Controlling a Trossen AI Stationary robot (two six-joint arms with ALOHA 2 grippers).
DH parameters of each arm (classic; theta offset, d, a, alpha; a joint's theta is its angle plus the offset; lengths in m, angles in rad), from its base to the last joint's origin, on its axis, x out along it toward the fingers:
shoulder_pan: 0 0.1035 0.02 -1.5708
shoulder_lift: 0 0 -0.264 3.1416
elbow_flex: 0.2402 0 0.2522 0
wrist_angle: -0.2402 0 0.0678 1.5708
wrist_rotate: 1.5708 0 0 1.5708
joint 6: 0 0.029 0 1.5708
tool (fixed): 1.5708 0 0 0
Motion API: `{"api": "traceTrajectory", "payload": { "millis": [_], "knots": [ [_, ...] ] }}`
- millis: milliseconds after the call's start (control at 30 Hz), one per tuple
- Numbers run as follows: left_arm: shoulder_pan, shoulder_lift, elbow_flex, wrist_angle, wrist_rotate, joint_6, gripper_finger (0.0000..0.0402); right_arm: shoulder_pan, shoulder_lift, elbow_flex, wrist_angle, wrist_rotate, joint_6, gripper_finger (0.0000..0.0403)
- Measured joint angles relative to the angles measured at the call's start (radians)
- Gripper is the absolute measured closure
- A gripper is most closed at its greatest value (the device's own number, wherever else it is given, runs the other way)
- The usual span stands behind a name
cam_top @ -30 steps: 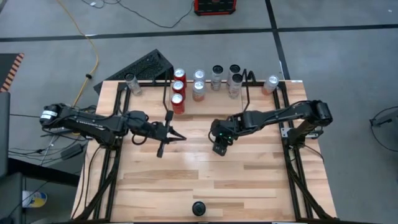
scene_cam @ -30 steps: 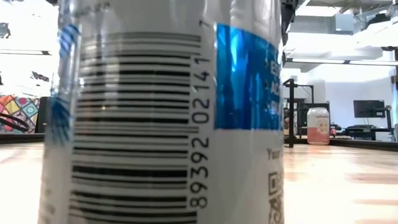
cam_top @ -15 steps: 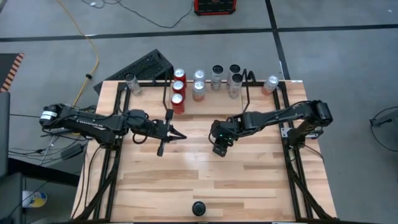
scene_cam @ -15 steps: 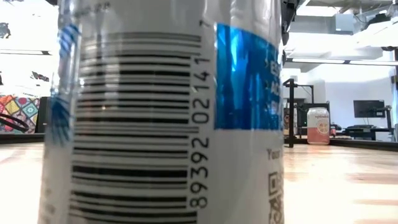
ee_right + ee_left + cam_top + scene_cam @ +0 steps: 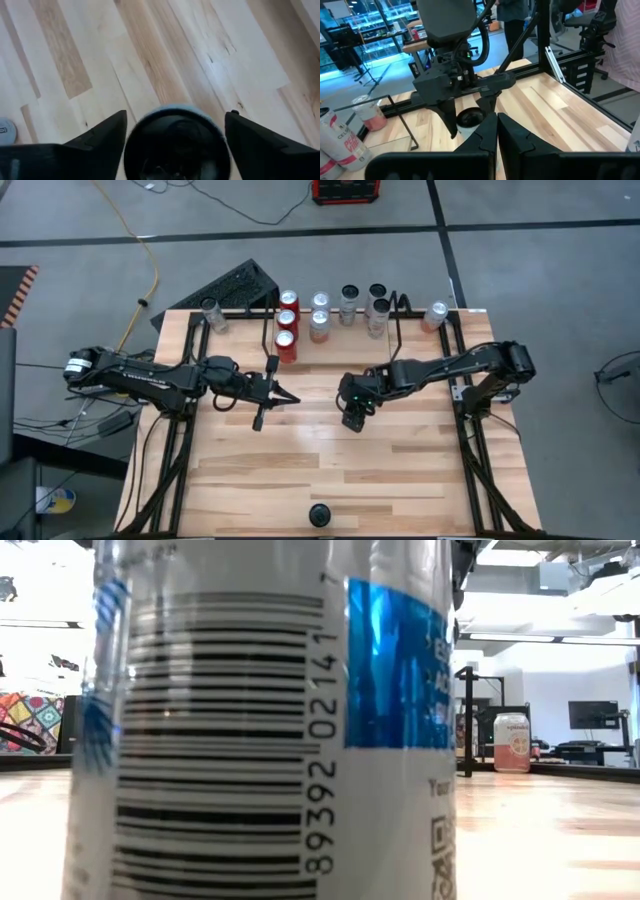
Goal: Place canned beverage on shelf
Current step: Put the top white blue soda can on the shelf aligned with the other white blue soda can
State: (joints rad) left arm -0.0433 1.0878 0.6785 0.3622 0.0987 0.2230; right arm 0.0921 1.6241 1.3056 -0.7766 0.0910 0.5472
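The right gripper (image 5: 351,420) is standing with its fingers (image 5: 102,135) spread wide on both sides of a can (image 5: 176,142), not yet pressing it, near the middle of the table (image 5: 300,480). The left gripper (image 5: 275,398), at its 9 o'clock, is waiting with fingers closed together. The shelf (image 5: 335,320), holding several cans, is lying at 12 o'clock, along the far table edge.

The canned beverage (image 5: 176,142) was seen upright on the worktop (image 5: 300,470), in front of the shelf (image 5: 335,315) and well apart from it, its dark top lying between two dark fingers (image 5: 95,140). The shelf, a low rack of thin black rods, was set at the worktop's far edge.
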Motion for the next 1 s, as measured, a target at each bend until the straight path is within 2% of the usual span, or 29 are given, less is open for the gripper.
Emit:
{"api": "traceTrajectory", "payload": {
  "millis": [267, 533, 700, 800, 900, 1000],
  "knots": [
    [0.0, 0.0, 0.0, 0.002, 0.0, -0.003, 0.0402, 0.0, 0.0, 0.007, -0.007, 0.008, -0.036, 0.0025],
    [0.0, 0.0, 0.0, -0.004, 0.001, -0.053, 0.0402, -0.003, -0.004, 0.148, -0.085, 0.011, -0.057, 0.0018],
    [0.0, 0.032, 0.001, -0.01, -0.002, -0.116, 0.0402, -0.003, -0.004, 0.225, -0.178, 0.025, 0.028, 0.0018],
    [0.001, 0.078, 0.001, -0.007, -0.008, -0.13, 0.0402, 0.016, -0.004, 0.253, -0.272, 0.072, 0.082, 0.0019],
    [0.004, 0.127, 0.008, -0.005, -0.033, -0.13, 0.0398, 0.053, -0.004, 0.256, -0.366, 0.182, 0.158, 0.0019],
    [0.006, 0.18, 0.037, -0.009, -0.031, -0.105, 0.0378, 0.101, -0.004, 0.255, -0.461, 0.263, 0.217, 0.0019]
  ]
}}
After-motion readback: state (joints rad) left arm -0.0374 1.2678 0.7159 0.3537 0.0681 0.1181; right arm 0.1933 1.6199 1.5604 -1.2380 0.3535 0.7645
